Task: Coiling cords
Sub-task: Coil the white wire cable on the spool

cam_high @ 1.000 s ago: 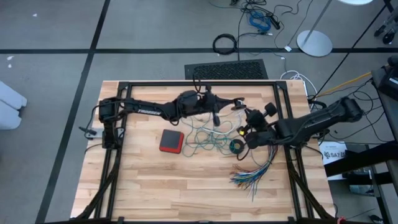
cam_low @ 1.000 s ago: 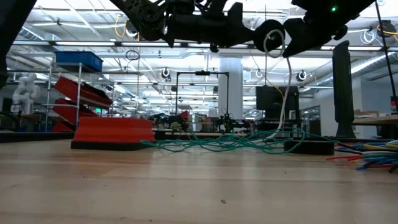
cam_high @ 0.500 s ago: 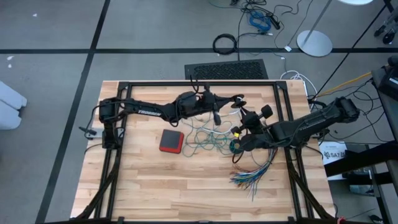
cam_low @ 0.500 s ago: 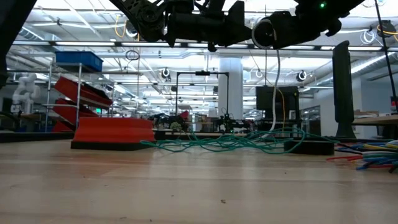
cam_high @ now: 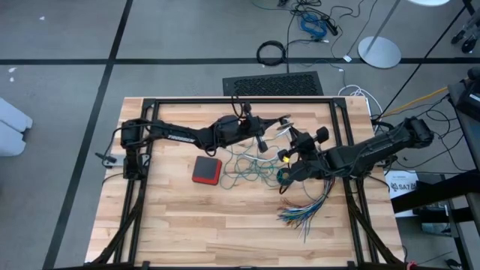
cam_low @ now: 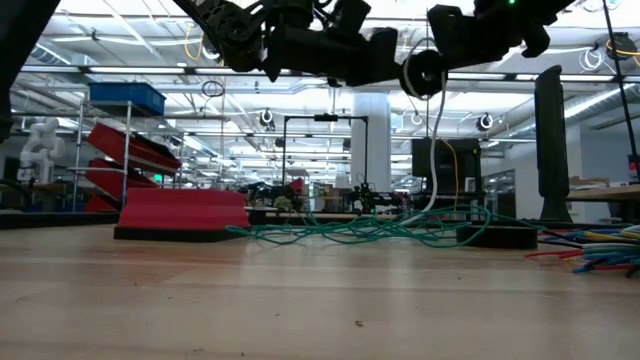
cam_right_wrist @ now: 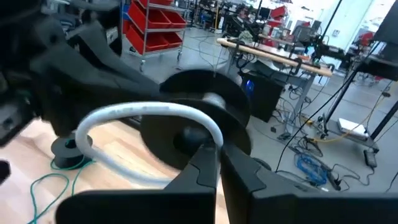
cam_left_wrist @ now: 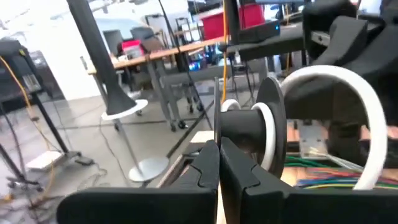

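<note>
Winding underway above the teal cord (cam_high: 244, 169): left gripper (cam_high: 279, 127) clamped on the spool (cam_left_wrist: 252, 134), right gripper (cam_high: 289, 156) clamped on the white cord (cam_right_wrist: 149, 113). Next: another loop.

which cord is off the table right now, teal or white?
The white cord: it hangs from the spool held up between both end effectors. The teal cord lies tangled flat on the table.
</note>
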Robot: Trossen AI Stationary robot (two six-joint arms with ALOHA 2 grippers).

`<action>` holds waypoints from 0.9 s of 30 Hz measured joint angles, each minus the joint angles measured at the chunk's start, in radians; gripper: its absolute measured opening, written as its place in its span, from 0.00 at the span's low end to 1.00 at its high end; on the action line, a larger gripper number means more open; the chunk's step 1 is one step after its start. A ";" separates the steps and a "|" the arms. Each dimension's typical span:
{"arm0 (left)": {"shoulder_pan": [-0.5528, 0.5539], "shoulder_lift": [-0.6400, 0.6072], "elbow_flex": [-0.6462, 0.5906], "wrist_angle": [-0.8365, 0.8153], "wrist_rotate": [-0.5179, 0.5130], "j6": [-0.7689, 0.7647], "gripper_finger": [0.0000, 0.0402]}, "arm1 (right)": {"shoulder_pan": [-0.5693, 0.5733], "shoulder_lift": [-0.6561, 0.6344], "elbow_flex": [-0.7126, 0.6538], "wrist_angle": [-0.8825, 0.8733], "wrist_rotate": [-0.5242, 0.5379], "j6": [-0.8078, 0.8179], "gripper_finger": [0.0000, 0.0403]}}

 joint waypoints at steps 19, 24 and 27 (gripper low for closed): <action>-0.067 0.044 0.005 0.097 -0.167 0.233 0.00 | -0.026 0.001 0.011 0.080 0.013 -0.052 0.00; -0.065 0.043 0.005 0.080 -0.166 0.236 0.00 | -0.027 0.001 0.012 0.083 0.021 -0.071 0.00; -0.065 0.043 0.005 0.069 -0.170 0.256 0.00 | -0.034 0.001 0.012 0.084 0.021 -0.076 0.00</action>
